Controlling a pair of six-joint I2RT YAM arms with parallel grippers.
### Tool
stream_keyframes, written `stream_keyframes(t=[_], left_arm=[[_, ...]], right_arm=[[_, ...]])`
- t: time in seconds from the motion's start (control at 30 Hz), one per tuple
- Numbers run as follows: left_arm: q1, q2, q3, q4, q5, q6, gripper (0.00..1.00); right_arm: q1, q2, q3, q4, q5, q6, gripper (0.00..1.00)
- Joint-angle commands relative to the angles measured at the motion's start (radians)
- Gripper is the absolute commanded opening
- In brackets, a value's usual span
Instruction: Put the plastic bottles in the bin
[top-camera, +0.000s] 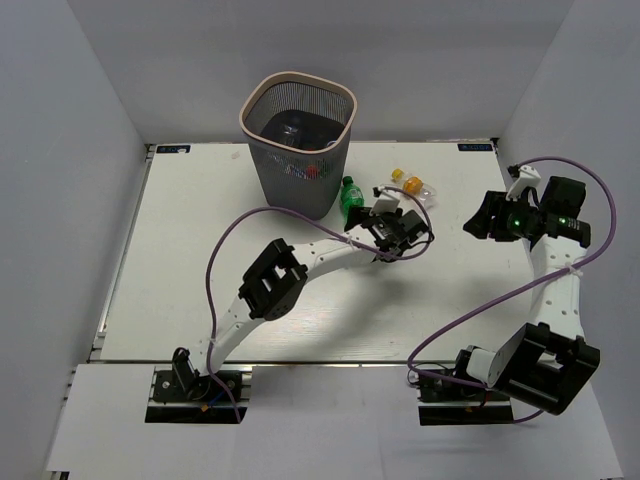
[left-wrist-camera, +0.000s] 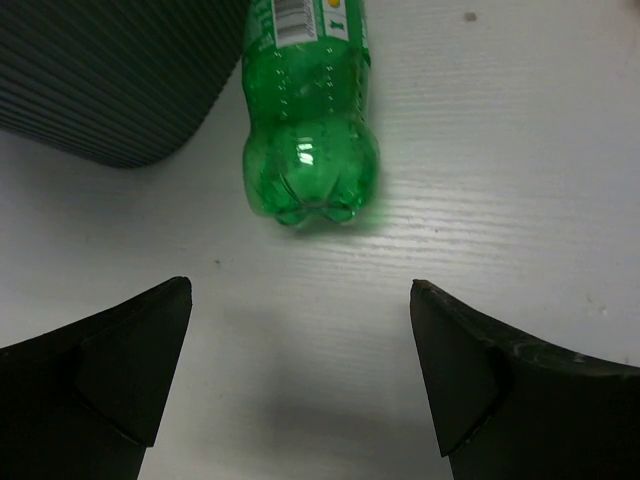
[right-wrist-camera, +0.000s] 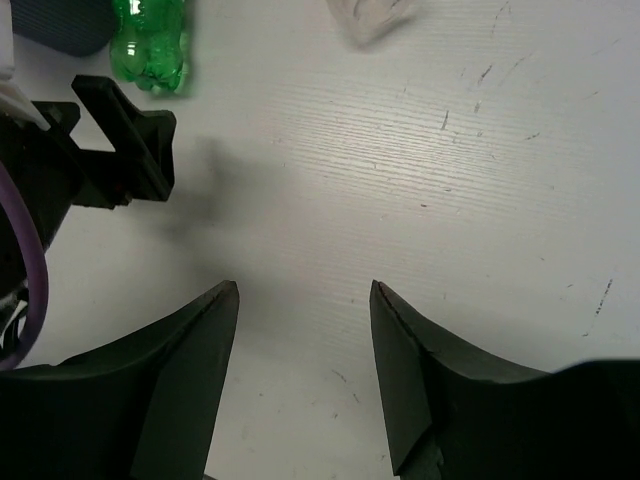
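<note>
My left claw (left-wrist-camera: 300, 290) is spread wide with nothing between its fingers, hanging low over the white worktop (left-wrist-camera: 520, 160). Just ahead of the gap, slightly toward my left finger, lies a green bottle (left-wrist-camera: 310, 130) on its side, clear of both fingers. Its lobed base faces the claw and its long axis runs straight away from me, with the label at the far end and the cap out of the wrist view. Seen from above, that axis runs roughly near to far across the worktop. The bottle lies just beside the right wall of the bin (left-wrist-camera: 110, 80); whether the two touch I cannot tell. The bin stands upright at the far edge of the worktop, and something dark and a spot of red show inside it. Right of the green bottle, near the far edge, lies a small clear bottle (top-camera: 410, 185) with orange and yellow on it; how it points is too small to make out. My right claw (right-wrist-camera: 304, 290) is open as well and holds nothing, over bare worktop well to the right of the left one, facing it. In its wrist view the green bottle sits at the top left.
</note>
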Motion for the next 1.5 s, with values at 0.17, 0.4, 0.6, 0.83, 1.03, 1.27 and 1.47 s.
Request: stream_keyframes(t=[0.17, 0.4, 0.6, 0.83, 1.03, 1.27, 1.47], left_arm=[[0.063, 0.013, 0.007, 0.13, -0.039, 0.096, 1.0], [0.092, 0.074, 0.029, 0.285, -0.013, 0.277, 1.0], [0.112, 0.125, 0.063, 0.317, 0.005, 0.309, 0.96], [0.13, 0.145, 0.084, 0.337, 0.025, 0.319, 0.67], [0.13, 0.087, -0.032, 0.374, 0.074, 0.309, 0.3], [0.091, -0.145, -0.351, 0.636, 0.296, 0.357, 0.01], [0.08, -0.386, -0.402, 0.668, 0.521, 0.378, 0.0]], right_arm=[[-0.044, -0.031, -0.023, -0.018, -0.055, -0.023, 0.61], [-0.063, -0.037, -0.033, -0.017, -0.071, 0.006, 0.61], [-0.079, -0.046, -0.049, -0.011, -0.068, 0.015, 0.61], [-0.085, -0.071, -0.102, -0.003, -0.068, 0.004, 0.61], [-0.088, -0.066, -0.108, 0.008, -0.087, 0.009, 0.61], [-0.088, -0.068, -0.134, 0.018, -0.124, -0.035, 0.76], [-0.087, -0.057, -0.157, 0.015, -0.141, -0.095, 0.89]])
